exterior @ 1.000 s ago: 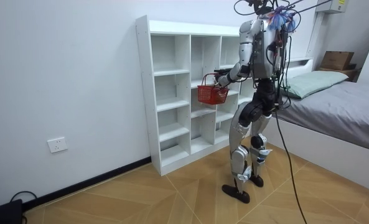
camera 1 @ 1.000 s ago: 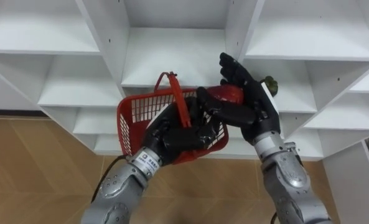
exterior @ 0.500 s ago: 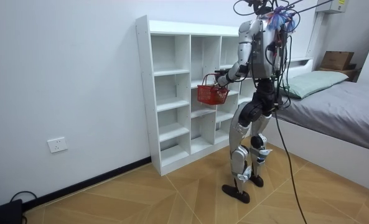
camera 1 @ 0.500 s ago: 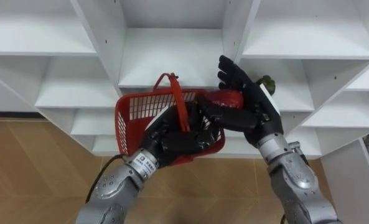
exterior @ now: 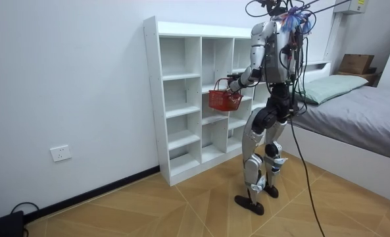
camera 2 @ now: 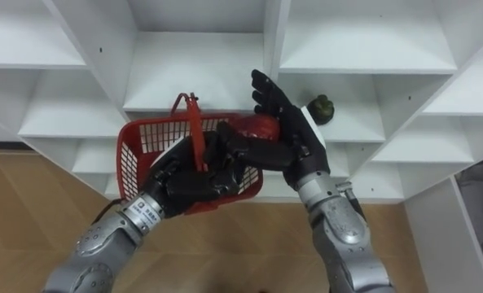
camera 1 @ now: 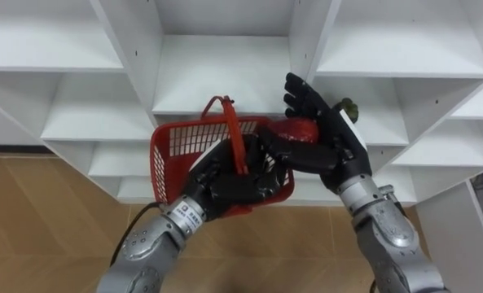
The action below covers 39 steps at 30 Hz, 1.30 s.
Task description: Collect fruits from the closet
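I stand facing the white closet (camera 1: 225, 73) of open cubbies. My left hand (camera 1: 233, 181) is curled around the upright handle and rim of a red mesh basket (camera 1: 180, 146), holding it up in front of the middle shelf. My right hand (camera 1: 329, 137) is open, with a red fruit (camera 1: 300, 129) resting against its palm, right over the basket's right rim. Just behind that hand, a dark green fruit (camera 1: 352, 107) sits on the right-hand shelf. In the room view the basket (exterior: 223, 99) hangs at waist height in front of the shelves.
The cubbies around the basket are bare white shelves with upright dividers (camera 1: 135, 49) close on both sides. Wooden floor (camera 1: 46, 220) lies below. A bed (exterior: 359, 115) stands behind me at the room view's right, with a cardboard box (exterior: 356, 63) beyond it.
Both hands, the basket and the red fruit hold nearly still. The whole picture has shifted slightly.
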Tool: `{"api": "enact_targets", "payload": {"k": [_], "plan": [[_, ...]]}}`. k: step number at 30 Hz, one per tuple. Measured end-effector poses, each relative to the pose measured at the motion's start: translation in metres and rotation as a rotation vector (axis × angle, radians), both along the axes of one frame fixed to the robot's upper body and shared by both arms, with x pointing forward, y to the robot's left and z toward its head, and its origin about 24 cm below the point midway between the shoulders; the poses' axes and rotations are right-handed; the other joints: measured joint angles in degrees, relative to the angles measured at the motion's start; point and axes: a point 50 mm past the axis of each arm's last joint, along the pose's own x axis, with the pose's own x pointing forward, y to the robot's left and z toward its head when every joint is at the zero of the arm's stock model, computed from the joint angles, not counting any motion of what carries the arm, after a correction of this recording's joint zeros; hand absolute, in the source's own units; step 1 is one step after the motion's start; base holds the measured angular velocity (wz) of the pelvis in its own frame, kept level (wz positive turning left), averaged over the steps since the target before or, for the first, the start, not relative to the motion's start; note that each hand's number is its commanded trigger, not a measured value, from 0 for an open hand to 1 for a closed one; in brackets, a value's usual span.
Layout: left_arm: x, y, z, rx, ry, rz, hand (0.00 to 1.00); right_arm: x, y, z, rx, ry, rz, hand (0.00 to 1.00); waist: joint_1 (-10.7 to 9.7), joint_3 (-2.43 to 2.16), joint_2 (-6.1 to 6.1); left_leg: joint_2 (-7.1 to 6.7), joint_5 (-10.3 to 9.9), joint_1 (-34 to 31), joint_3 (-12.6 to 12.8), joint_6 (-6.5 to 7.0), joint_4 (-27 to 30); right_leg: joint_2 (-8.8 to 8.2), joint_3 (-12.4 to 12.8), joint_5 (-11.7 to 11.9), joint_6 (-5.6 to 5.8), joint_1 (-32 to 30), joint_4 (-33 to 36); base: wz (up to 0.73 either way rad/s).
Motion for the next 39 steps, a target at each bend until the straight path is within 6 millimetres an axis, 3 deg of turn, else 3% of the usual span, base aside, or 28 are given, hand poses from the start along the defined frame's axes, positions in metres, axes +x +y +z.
{"api": "enact_targets", "payload": {"k": [14, 39], "plan": [[0.0, -0.0003, 0.0026, -0.045, -0.002, -0.011, 1.0, -0.0015, -0.0017, -0.003, 0.104, 0.042, -0.015, 0.0, -0.04, -0.12, -0.64, 0.09, 0.0, 0.52, -0.08, 0.01, 0.4, 0.02, 0.14, 0.21, -0.06, 0.42, 0.25, 0.0], [-0.009, 0.0026, -0.0056, -0.038, 0.029, -0.028, 1.0, -0.0096, -0.0041, -0.0077, 0.102, 0.078, 0.004, 0.0, -0.73, -0.09, -0.61, 0.15, -0.16, 0.42, 0.1, 0.01, 0.05, 0.74, 0.74, 0.95, 0.04, 0.36, -1.1, -0.01]]}}
